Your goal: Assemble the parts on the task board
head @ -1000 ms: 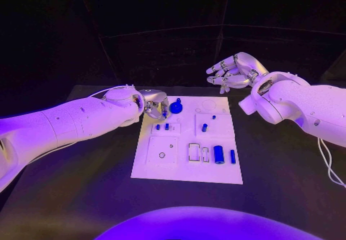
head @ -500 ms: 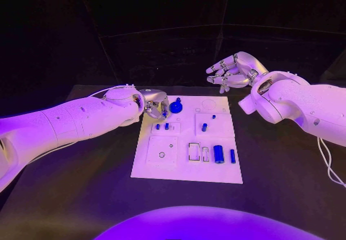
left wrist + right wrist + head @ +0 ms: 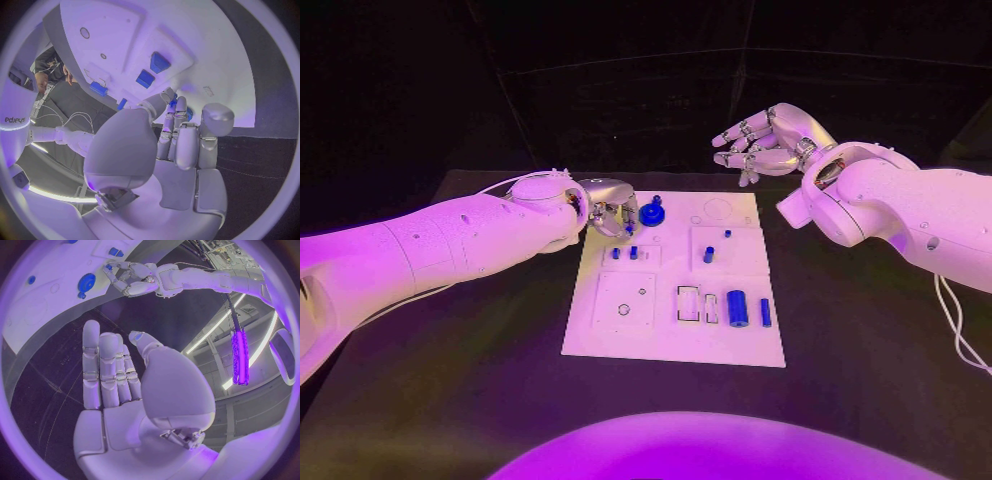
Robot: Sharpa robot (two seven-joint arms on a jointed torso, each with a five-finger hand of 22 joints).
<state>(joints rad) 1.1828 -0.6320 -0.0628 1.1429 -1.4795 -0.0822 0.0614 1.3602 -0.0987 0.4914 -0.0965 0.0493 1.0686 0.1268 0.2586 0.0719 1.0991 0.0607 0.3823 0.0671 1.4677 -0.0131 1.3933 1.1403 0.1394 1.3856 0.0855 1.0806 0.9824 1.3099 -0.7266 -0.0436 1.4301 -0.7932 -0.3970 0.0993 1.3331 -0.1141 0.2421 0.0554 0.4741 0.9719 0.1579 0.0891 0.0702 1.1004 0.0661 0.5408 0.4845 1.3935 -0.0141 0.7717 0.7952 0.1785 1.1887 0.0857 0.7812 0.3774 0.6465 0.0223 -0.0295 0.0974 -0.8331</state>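
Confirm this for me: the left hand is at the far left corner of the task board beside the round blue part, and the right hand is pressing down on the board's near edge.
Not quite. The right hand is raised beyond the task board's far right corner, fingers apart, touching nothing, as the head view shows. The rest stands: the left hand is at the far left corner beside the round blue part.

Task board (image 3: pixel 669 335) mid-table, left hand (image 3: pixel 606 209) at its far-left corner, right hand (image 3: pixel 766 140) beyond its far-right corner

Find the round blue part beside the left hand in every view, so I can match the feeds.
Head view: round blue part at the task board's far edge, beside the left hand.
Left wrist view: mostly hidden behind the fingers.
Right wrist view: on the board.
Shared landmark: the left hand.
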